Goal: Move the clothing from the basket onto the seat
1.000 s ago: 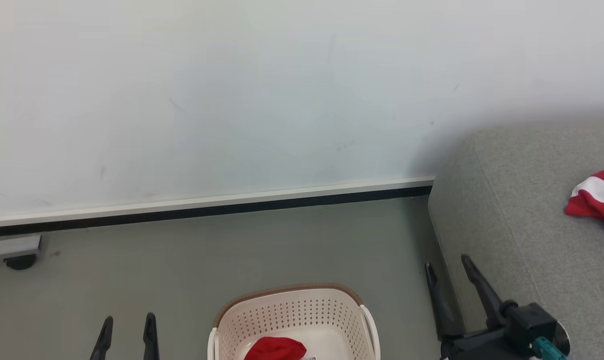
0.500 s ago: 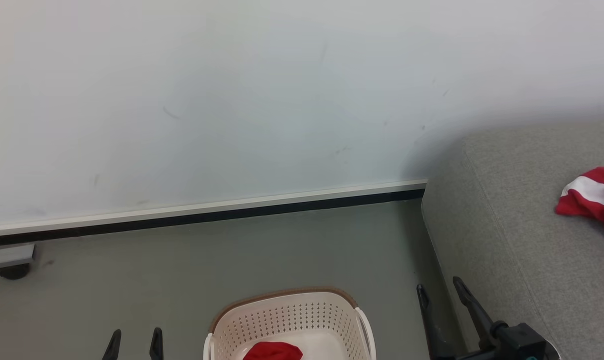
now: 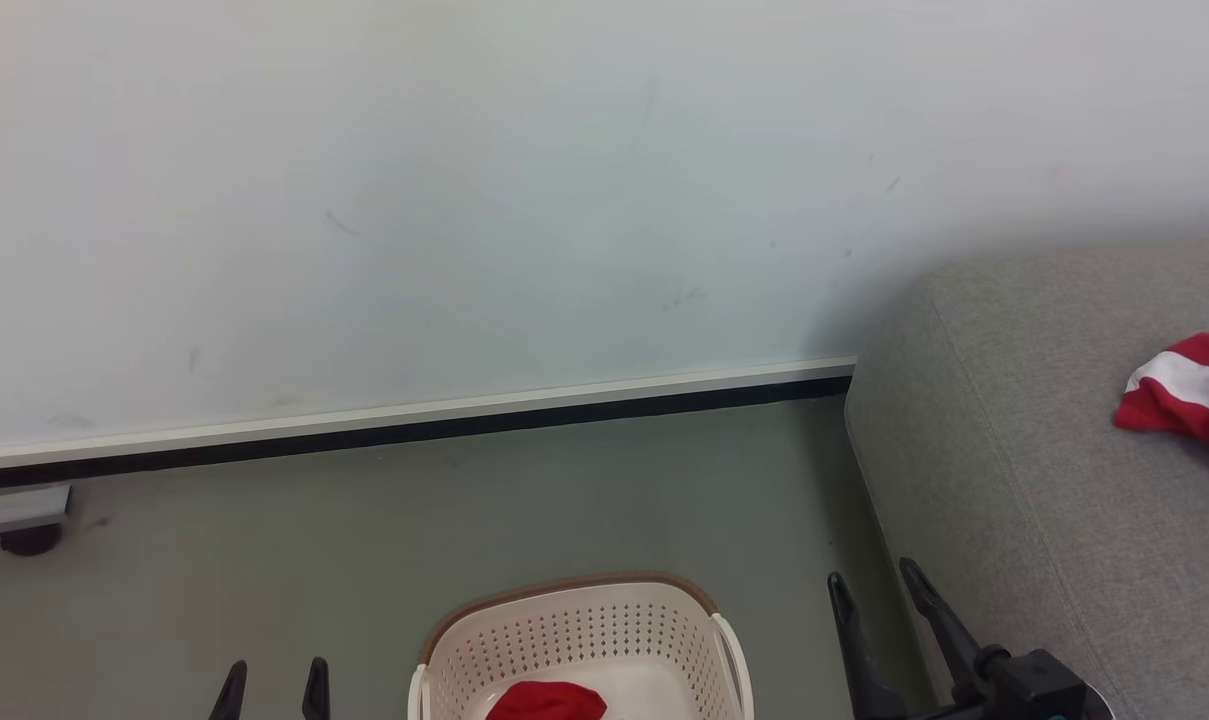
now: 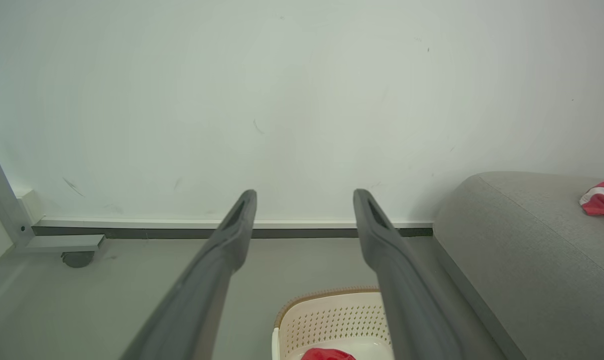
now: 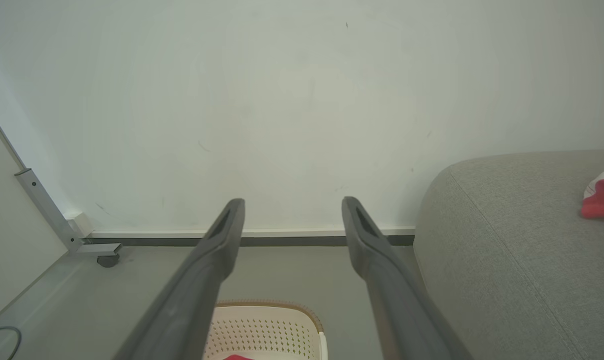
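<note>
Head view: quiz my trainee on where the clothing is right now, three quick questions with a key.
1. True or false: the basket is empty.
2. The striped garment lies on: A the floor, B the seat, C the basket's rim.
3. Fill in: the left gripper and right gripper are both ___.
Key: 1 false, a red garment lies inside; 2 B; 3 open.
</note>
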Available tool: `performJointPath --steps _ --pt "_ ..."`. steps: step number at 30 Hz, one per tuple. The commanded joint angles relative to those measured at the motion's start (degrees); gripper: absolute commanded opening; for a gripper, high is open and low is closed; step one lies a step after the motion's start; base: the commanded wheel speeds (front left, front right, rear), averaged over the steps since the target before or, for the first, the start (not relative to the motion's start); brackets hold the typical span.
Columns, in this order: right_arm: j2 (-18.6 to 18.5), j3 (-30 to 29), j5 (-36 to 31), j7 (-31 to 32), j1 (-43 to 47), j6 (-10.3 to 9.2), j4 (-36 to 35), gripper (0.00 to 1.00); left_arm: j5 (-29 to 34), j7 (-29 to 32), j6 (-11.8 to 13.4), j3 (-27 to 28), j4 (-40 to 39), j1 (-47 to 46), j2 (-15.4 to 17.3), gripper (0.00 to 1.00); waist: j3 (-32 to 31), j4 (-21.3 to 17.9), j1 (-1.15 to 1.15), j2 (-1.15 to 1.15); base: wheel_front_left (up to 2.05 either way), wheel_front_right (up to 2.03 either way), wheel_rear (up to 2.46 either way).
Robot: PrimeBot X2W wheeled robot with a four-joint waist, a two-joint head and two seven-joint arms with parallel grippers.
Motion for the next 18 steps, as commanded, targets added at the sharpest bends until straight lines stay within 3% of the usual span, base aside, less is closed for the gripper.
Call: performJointPath --steps 1,18 --pt "0.00 -0.03 0.15 -0.05 0.45 0.01 0.14 1.00 0.36 -0.20 -0.10 0.07 0.04 0.34 -0.11 1.00 0.05 -0.01 0.00 0.00 0.00 0.00 0.00" --pt "-0.51 0.38 0.14 -0.05 0.02 0.01 0.75 1.00 0.09 -0.21 0.70 -1.16 -0.21 0.55 -0.18 1.00 0.61 -0.34 0.00 0.00 0.00 0.00 0.00"
